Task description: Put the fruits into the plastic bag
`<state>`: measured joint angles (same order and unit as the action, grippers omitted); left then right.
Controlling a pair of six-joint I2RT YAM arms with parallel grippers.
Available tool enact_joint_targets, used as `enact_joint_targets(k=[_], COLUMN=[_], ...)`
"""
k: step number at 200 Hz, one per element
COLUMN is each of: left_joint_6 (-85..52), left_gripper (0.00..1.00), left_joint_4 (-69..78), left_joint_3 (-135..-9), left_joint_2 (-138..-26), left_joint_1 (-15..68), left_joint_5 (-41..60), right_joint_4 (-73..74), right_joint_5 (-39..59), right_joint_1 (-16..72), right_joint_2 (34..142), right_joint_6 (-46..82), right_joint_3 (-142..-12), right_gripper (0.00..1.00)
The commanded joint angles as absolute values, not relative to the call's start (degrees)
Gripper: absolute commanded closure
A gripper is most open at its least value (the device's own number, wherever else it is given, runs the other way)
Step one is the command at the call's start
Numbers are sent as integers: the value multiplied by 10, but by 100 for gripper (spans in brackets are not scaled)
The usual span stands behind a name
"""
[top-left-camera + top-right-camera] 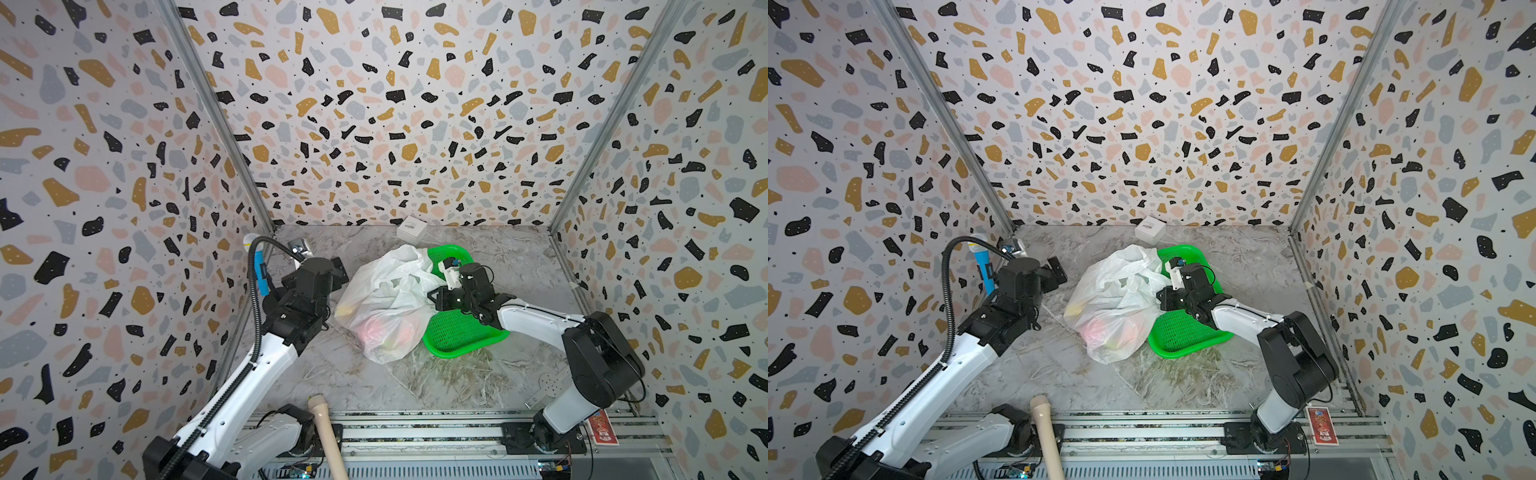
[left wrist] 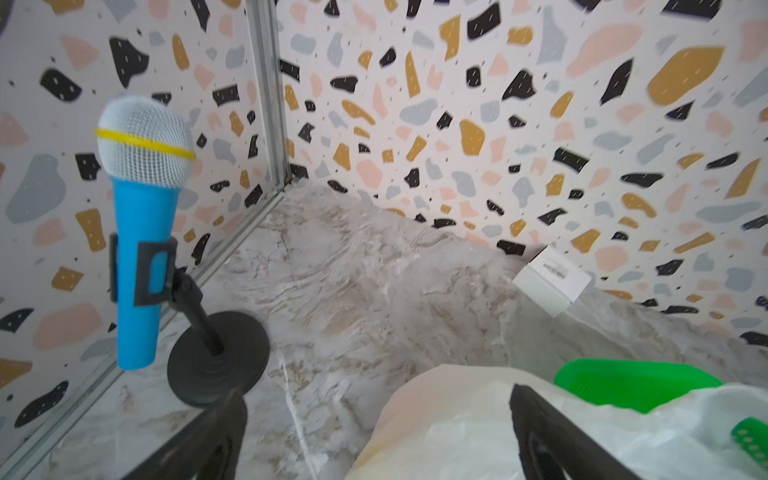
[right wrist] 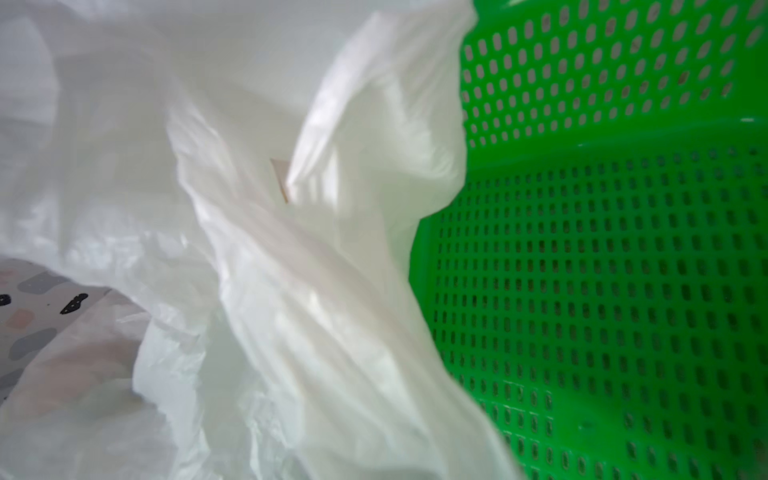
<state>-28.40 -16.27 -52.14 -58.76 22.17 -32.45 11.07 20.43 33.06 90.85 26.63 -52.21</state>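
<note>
Plastic bag (image 1: 386, 299) central, basket (image 1: 461, 332) touching its right, box (image 1: 411, 228) behind, microphone (image 1: 261, 270) far left.

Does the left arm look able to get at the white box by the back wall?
Probably yes: its open fingers face the box, only bare table lies between, and the bag sits aside.

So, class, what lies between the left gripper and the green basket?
The bag, crumpled, with fruits showing faintly through it. Both top views show it between the open left gripper and the basket.
</note>
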Motion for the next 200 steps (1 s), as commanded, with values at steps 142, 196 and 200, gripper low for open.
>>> enact_joint_targets(k=[142,196,200], left_joint_6=[-350,-361,-362], left_gripper=[1,1,1], left_joint_4=[-181,-191,-191], left_joint_3=[-454,-424,-422], left_joint_2=[-565,-567,-567], left_joint_1=[187,162,162], left_joint_5=[-396,-466,-467], right_joint_4=[131,145,145], right_joint_5=[190,130,119], right_joint_1=[361,340,337], right_joint_2=[805,670,656], right_joint_6=[233,228,230], right_joint_3=[-486,-439,-433], right_gripper=[41,25,24])
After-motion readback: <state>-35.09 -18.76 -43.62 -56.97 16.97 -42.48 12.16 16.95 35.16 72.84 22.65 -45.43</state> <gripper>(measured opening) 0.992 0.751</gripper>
